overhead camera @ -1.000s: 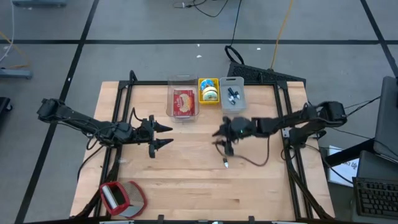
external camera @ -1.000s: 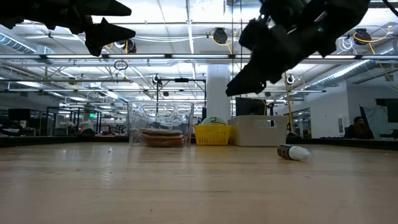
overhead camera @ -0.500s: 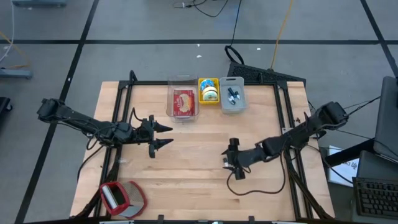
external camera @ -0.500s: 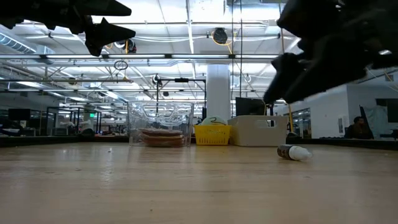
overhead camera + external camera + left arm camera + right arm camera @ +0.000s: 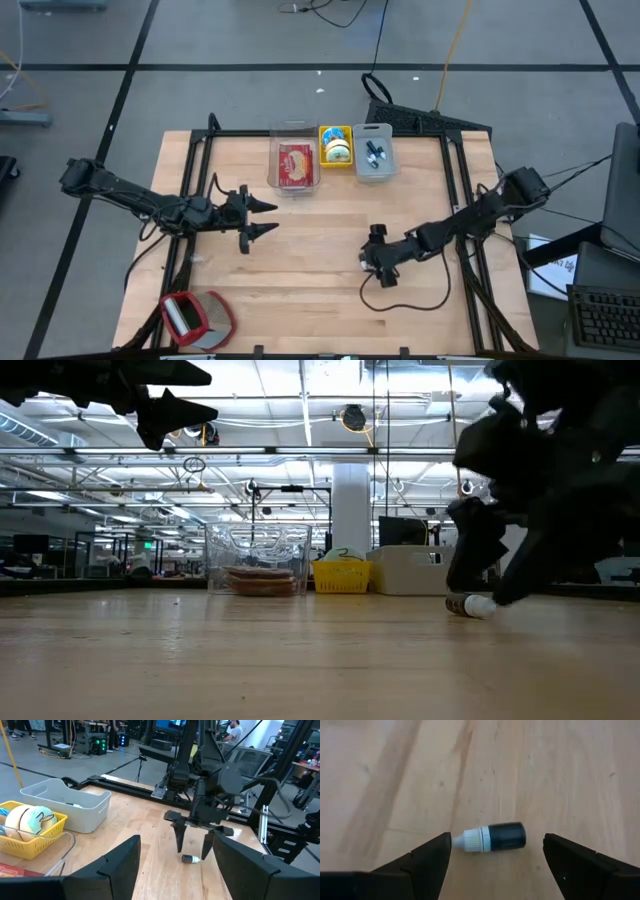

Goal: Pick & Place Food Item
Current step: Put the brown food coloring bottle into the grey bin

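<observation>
Wooden table (image 5: 300, 250) in a large open workshop with ceiling lights. Right gripper (image 5: 194, 842): fingers spread wide, tips angled down, one on each side of a small bottle (image 5: 495, 838) without touching it. The bottle lies on its side on the bare wood, dark body, white ribbed cap, right of the table's middle and well short of the far edge. Left gripper (image 5: 262, 218): fingers apart, empty, held level above the table's left half. Along the far edge stand a clear container (image 5: 294, 160) with red-wrapped food, a yellow basket (image 5: 335, 146) and a white bin (image 5: 374, 151). A red item (image 5: 195, 318) sits at the near left corner.
</observation>
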Robot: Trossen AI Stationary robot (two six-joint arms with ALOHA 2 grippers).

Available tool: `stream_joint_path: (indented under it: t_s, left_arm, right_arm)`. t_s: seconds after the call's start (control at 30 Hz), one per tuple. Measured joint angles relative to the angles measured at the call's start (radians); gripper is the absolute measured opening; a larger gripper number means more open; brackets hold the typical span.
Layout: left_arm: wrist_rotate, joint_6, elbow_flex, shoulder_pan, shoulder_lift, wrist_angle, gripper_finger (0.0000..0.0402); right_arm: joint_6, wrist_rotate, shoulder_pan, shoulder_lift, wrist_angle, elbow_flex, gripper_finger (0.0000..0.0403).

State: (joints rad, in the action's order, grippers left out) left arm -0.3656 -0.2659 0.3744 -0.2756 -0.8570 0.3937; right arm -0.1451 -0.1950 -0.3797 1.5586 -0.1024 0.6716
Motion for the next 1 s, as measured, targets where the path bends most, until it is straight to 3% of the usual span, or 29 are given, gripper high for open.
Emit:
stream_joint_path:
  t_s: [0.37,1.0]
  left_arm:
    - [0.000,0.000,0.000,0.000,0.000,0.000,0.0253]
    - [0.000,0.000,0.000,0.000,0.000,0.000,0.0253]
  right_arm:
    - [0.025,0.092,0.027,0.119,-0.112,0.002,0.0306]
    - [0.026,0.099,0.031,0.069,-0.006,0.001,0.0288]
